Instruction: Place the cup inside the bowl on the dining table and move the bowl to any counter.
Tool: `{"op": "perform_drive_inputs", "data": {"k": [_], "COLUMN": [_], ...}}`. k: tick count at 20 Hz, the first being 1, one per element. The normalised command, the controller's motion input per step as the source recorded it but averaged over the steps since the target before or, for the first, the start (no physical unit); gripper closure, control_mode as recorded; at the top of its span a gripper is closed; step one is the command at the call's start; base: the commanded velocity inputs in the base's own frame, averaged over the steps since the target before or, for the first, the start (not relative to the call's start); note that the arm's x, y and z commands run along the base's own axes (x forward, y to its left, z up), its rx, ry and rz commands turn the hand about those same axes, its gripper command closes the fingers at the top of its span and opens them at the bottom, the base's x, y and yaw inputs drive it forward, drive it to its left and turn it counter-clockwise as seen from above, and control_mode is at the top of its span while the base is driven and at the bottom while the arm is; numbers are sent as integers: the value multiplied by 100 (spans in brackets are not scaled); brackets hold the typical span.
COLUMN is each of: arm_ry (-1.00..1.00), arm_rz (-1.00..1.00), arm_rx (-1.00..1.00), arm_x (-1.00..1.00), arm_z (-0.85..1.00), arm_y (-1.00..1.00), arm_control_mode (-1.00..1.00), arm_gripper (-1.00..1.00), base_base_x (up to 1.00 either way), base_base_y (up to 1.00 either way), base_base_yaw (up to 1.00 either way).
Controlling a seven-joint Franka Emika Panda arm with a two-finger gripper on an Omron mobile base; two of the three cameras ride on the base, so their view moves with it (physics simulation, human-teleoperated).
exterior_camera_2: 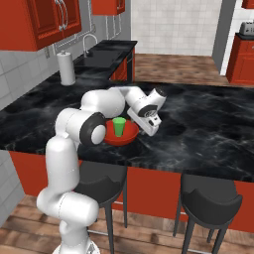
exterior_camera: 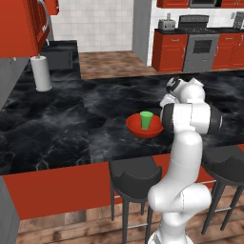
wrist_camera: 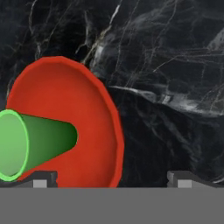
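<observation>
We see the green cup (exterior_camera: 146,119) standing upright inside the red bowl (exterior_camera: 136,127) on the dining table (exterior_camera: 57,124). Our gripper (wrist_camera: 111,179) hangs spread wide beside the bowl, holding nothing.

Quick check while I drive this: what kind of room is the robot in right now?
A home kitchen, by the look of it: a stove set between red cabinets, a sink with a faucet by a paper towel roll, and bar stools tucked under a black marble dining table.

Arm hides bowl's (exterior_camera: 138,127) right rim (perhaps jaws too).
</observation>
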Motion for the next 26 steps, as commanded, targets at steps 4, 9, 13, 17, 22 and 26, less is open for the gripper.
{"op": "perform_drive_inputs", "data": {"k": [4, 9, 13, 17, 22, 26], "arm_ry": [0, 0, 0, 0, 0, 0], "arm_rz": [0, 0, 0, 0, 0, 0], "arm_rx": [0, 0, 0, 0, 0, 0], "arm_x": [0, 0, 0, 0, 0, 0], "arm_z": [-14, -13, -22, -22, -18, -16], "arm_y": [10, 10, 8, 4, 1, 0], "arm_control_mode": [-100, -100, -100, -100, -100, -100], "arm_gripper": [-100, -100, -100, -100, -100, -100], "base_base_x": [0, 0, 0, 0, 0, 0], "base_base_y": [0, 0, 0, 0, 0, 0], "base_base_yaw": [0, 0, 0, 0, 0, 0]}}
